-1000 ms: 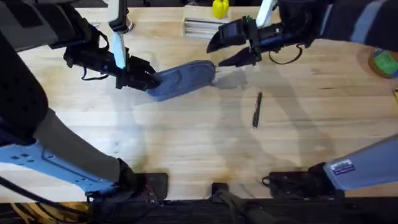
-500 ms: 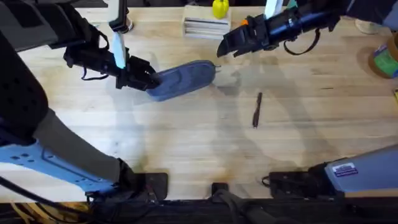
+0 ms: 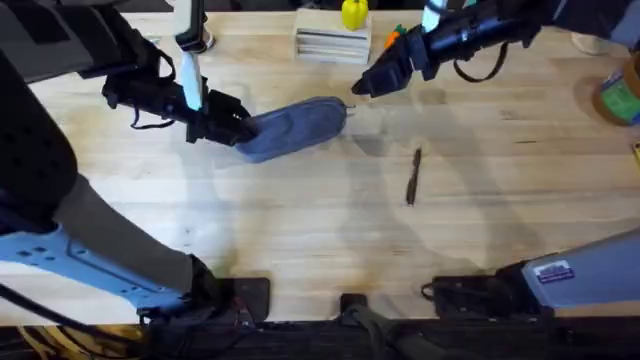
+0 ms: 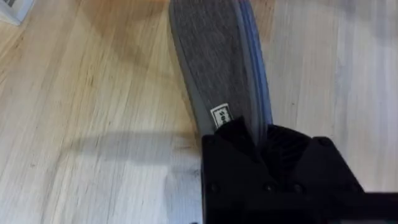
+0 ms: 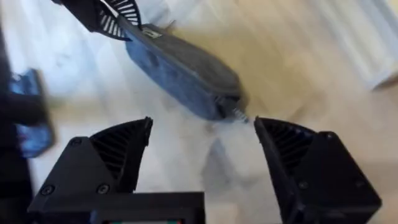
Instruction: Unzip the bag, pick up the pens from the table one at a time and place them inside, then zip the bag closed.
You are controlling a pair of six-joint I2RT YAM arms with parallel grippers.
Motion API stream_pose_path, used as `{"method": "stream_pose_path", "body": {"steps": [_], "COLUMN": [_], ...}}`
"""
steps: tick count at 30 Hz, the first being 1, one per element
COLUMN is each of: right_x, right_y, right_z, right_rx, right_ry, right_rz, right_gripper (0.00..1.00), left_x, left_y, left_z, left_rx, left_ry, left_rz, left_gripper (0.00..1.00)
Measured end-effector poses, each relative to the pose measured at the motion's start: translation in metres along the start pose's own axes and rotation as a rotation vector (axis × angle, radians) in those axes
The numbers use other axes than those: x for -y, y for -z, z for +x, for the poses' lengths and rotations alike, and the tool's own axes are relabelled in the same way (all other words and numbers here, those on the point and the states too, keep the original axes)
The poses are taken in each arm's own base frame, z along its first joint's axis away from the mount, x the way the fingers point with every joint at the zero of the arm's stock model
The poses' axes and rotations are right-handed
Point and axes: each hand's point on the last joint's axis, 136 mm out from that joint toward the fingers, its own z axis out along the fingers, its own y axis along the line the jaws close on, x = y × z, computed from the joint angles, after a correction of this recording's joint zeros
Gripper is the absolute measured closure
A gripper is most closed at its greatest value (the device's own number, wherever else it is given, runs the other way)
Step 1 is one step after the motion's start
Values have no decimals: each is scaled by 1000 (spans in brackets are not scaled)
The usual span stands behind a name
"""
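Wooden table (image 3: 300,220) | your left gripper (image 3: 228,125) clamps the bag (image 3: 295,127) end | right gripper (image 3: 362,85) wide open, empty | zipper pull (image 5: 239,115) just ahead between its fingers, bag's length running away from it.

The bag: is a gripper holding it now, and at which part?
Yes. The left gripper is shut on the bag at its end nearest that arm, by the small tag. The right gripper is open and holds nothing.

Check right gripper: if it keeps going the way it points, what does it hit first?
Probably the grey-blue denim pencil pouch, at its small metal zipper pull. The right gripper is open and aimed there; height above the table is unclear.
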Motion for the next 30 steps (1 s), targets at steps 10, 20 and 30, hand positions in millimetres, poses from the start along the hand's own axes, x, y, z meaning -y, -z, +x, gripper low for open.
{"method": "stream_pose_path", "body": {"steps": [10, 20, 30], "right_x": [16, 16, 15], "right_y": [-7, -7, -17], "right_z": [-7, -5, 4], "right_rx": [17, 2, -6], "right_ry": [434, 759, 796], "right_rz": [44, 45, 0], "right_gripper": [7, 7, 7], "left_x": [0, 0, 0], "left_y": [0, 0, 0], "left_z": [0, 0, 0], "left_rx": [0, 0, 0], "left_ry": [0, 0, 0], "left_rz": [0, 0, 0], "left_gripper": [959, 959, 959]}}
